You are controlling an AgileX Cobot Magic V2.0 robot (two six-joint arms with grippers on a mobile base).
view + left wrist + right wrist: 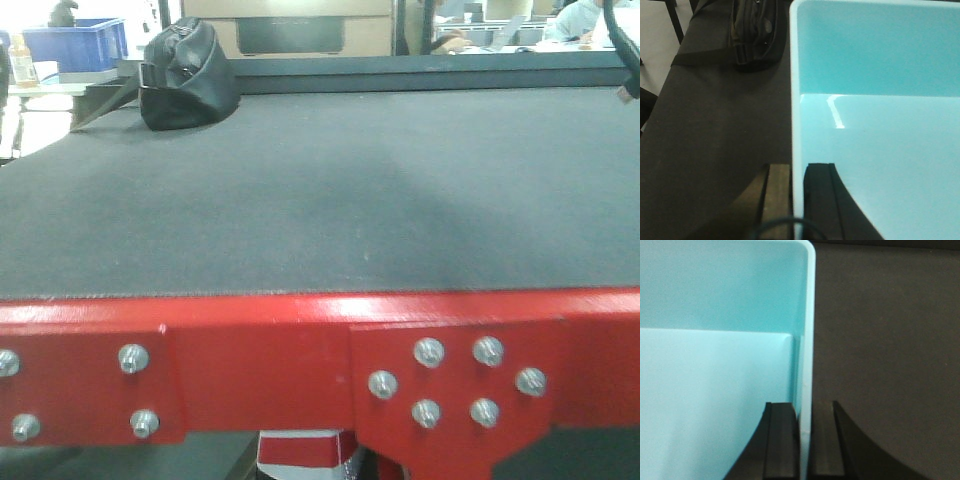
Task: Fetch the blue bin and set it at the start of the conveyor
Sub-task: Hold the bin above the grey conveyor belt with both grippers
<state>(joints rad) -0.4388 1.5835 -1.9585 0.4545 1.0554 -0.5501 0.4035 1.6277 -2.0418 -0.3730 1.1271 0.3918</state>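
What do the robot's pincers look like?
Each pincer has two flat, dark fingers that curve outward at the base. The right pincer looks black all over. On the left pincer, one finger looks black, the other brownish, and a thin dark cable loops below.

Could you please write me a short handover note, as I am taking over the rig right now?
Left gripper: shut on the bin, clamping its left wall.
Right gripper: shut on the right wall.
Bin: held by both arms over the belt. The front view shows no bin on the belt, so it looks not yet set down. A black bag lies at the belt's far left.
Done: bin fetched.
Left: lower it near the red frame, then release.
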